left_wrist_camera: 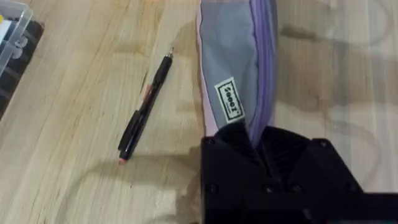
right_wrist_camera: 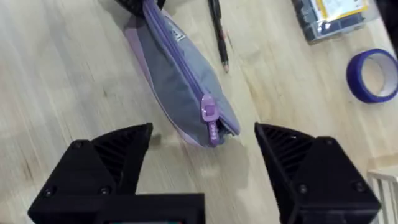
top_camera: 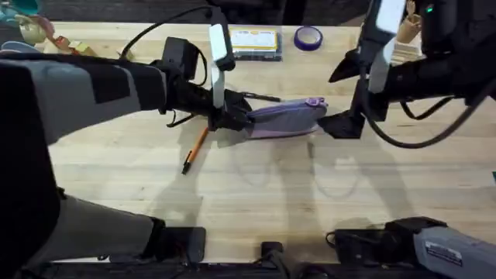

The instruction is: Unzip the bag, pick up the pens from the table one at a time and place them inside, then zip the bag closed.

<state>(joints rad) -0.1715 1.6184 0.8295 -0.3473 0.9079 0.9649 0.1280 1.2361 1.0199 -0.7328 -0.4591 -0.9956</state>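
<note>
Overhead: the lavender-grey pouch (top_camera: 283, 118) lies mid-desk (top_camera: 256, 194), the orange pen (top_camera: 195, 150) at its 8 o'clock. Left wrist view: the left pincer (left_wrist_camera: 261, 140) pinches the pouch's end, a black pen (left_wrist_camera: 144, 109) alongside. Right wrist view: the right pincer (right_wrist_camera: 202, 140) spreads wide around the zipper pull (right_wrist_camera: 209, 112).

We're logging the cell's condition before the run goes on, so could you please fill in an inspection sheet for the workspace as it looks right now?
Surface: table, light wood, plank seams, faint ring marks.
Job's things: bag lying mid-table, zipped shut, zipper pull at its right end; orange pen in front of the bag's left end; black pen behind it.
Clutter: clear box with yellow label and purple tape roll at the far edge.
Grippers: left gripper shut on the bag's left end; right gripper open by the pull.
Cables: black cable above the left arm.
Surroundings: small figurines at the far left corner, wooden pieces at the far right.
</note>
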